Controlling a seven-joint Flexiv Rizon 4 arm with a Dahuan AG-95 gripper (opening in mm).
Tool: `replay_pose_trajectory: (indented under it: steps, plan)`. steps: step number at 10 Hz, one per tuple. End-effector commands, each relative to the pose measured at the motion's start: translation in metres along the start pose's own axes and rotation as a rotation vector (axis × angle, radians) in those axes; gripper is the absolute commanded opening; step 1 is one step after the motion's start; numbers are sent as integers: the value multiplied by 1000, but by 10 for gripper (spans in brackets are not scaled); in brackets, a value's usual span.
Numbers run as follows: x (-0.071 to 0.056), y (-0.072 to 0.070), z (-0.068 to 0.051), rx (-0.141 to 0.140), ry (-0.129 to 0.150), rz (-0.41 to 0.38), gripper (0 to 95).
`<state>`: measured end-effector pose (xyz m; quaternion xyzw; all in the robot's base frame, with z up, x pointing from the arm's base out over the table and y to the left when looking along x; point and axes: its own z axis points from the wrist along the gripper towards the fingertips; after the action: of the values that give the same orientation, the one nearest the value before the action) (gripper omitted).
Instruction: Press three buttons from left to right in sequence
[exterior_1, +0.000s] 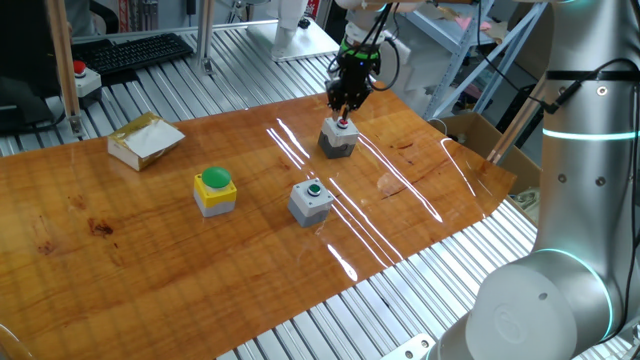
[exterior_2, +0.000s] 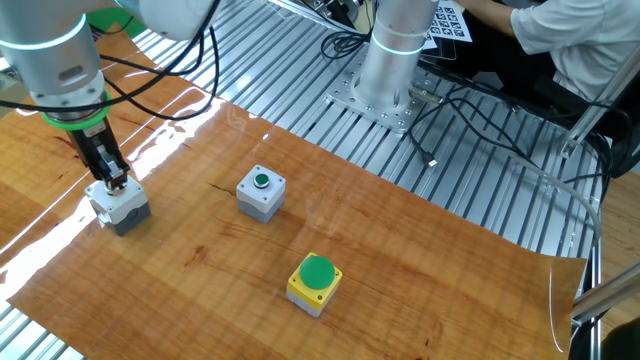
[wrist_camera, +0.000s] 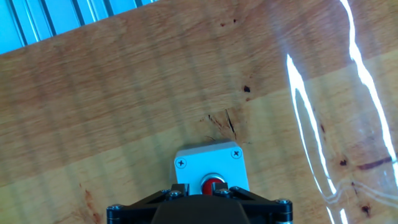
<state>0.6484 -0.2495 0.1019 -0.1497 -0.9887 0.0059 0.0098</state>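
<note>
gripper: (exterior_1: 345, 113) right over the red-button box, tips down at the red cap; contact looks likely in both fixed views but I can't confirm it
gripper opening: slightly open; the hand view shows a small gap between the fingertips, with one finger either side of the red cap
gripper load: holding nothing that I can see
red-button box: (exterior_1: 338, 138) grey cube with white top plate and small red button, upright, near the far edge of the wooden bench top; in the other fixed view (exterior_2: 119, 205) it sits by the board's left edge; in the hand view (wrist_camera: 210, 168) the red cap is partly hidden by the gripper body
green-button box: (exterior_1: 311, 201) grey cube with small green button, upright, mid-board, well apart from the red-button box; other fixed view (exterior_2: 261, 193)
yellow box: (exterior_1: 215, 190) yellow and grey with large green dome cap, upright, beside the green-button box toward the board's left end; other fixed view (exterior_2: 315, 283) has it closest to the near edge
row: the three boxes are spaced apart, none touching
bench top: (exterior_1: 120, 260) glossy wood board on a ribbed aluminium table, strong glare streaks across it
carton: (exterior_1: 146, 140) flat tan-and-white cardboard, near the far left corner of the board
e-stop box: (exterior_1: 84, 80) pale box with red knob, off the board on the aluminium table past the far left corner
</note>
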Motion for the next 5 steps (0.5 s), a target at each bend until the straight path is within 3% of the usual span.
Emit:
replay_pose_trajectory:
  steps: [1, 5]
  plan:
    - [0, 0, 1, -4, 5, 5, 190]
    - [0, 0, 3, -20, 9, 23, 190]
